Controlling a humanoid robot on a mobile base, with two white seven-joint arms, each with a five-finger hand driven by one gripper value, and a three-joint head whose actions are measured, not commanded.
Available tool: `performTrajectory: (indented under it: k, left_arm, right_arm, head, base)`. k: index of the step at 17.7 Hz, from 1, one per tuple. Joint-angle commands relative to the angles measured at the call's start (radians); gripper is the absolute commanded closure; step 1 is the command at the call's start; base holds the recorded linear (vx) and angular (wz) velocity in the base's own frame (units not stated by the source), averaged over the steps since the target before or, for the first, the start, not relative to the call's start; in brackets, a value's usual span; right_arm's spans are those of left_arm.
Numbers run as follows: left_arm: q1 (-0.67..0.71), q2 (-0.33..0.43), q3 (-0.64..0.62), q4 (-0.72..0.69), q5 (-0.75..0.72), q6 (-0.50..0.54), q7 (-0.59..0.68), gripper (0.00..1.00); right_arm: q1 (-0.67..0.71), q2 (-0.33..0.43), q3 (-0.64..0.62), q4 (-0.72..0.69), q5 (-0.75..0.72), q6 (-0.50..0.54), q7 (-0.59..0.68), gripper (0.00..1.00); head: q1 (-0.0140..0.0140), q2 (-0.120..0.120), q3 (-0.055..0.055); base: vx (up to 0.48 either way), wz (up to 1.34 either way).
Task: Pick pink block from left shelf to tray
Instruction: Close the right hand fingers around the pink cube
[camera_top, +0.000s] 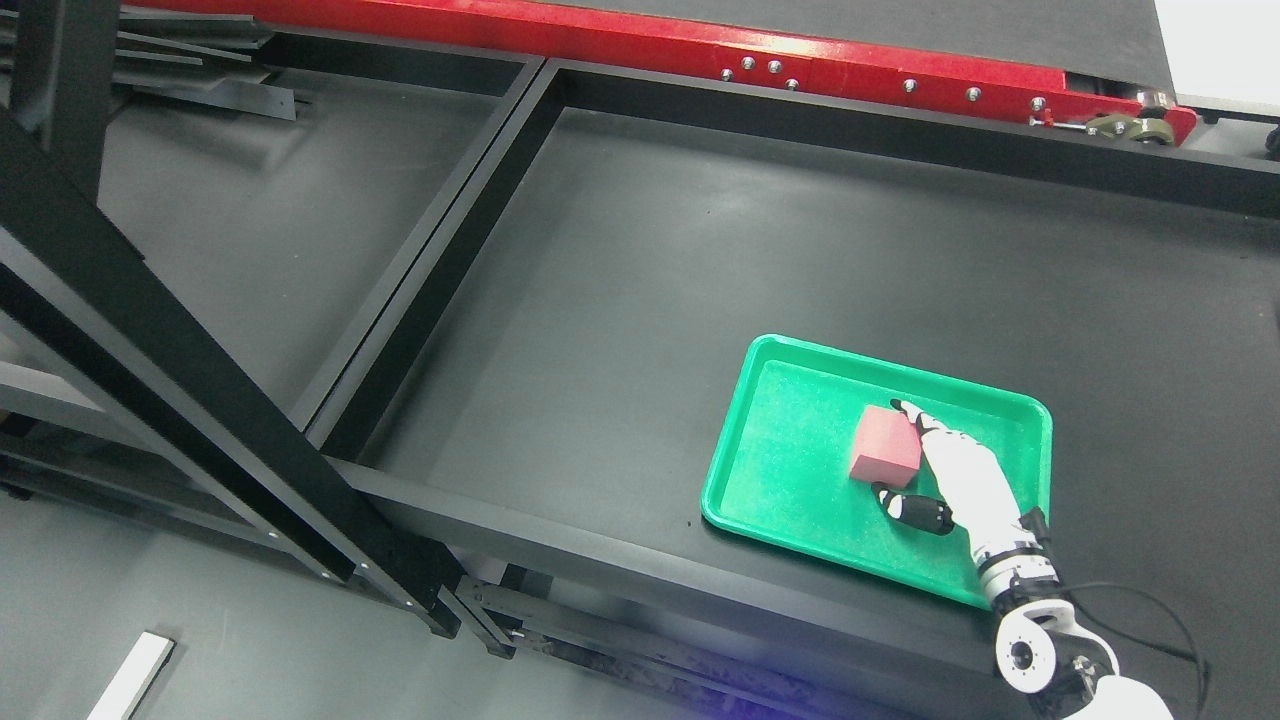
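head view first, nearest to us: our right arm comes in at the lower right corner of the frame, its white wrist joint above the black front rail (600, 560) of the table. our right hand (925, 465) reaches up and to the left over the green tray (790, 480), which sits in the lower right part of the frame on the dark table surface (650, 280).

the pink block (886, 445) lies inside the tray, right of its middle, resting on the tray floor. our fingers (915, 415) lie along the block's right edge and the black-tipped thumb (915, 510) sits just below its lower corner, so the hand is loosely spread around the block; we cannot tell for certain whether it grips the block or only touches it.

our left arm does not show.

further out, to the left of the tray, a black divider rail (440, 230) runs diagonally from the middle up toward the top of the frame, splitting the table into two bays. a thick black beam (170, 370) crosses the left side. a white strip (130, 675) lies at the lower left corner. farthest away, along the top edge, runs a red bar (650, 45) studded with bolts.
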Motion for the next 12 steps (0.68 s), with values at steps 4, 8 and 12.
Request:
performTrajectory:
  k: [4,8,12]
  left_arm:
    - [0.009,0.017,0.0,0.0,-0.002,0.0,0.001,0.0]
    - [0.009,0.017,0.0,0.0,-0.002,0.0,0.001,0.0]
    - [0.009,0.017,0.0,0.0,-0.002,0.0,0.001,0.0]
  right_arm:
    - [-0.003,-0.002,0.007,0.036,-0.011,-0.007,-0.023,0.98]
    - [0.005,0.001,-0.038,0.022,-0.048,-0.09,-0.096,0.98]
    - [0.022,0.004,-0.074,-0.024,-0.049,-0.153,-0.236,0.98]
  head:
    - [0.0,0.0,0.0]
    - [0.0,0.0,0.0]
    - [0.0,0.0,0.0]
  base:
    - [0.0,0.0]
    - [0.0,0.0]
    - [0.0,0.0]
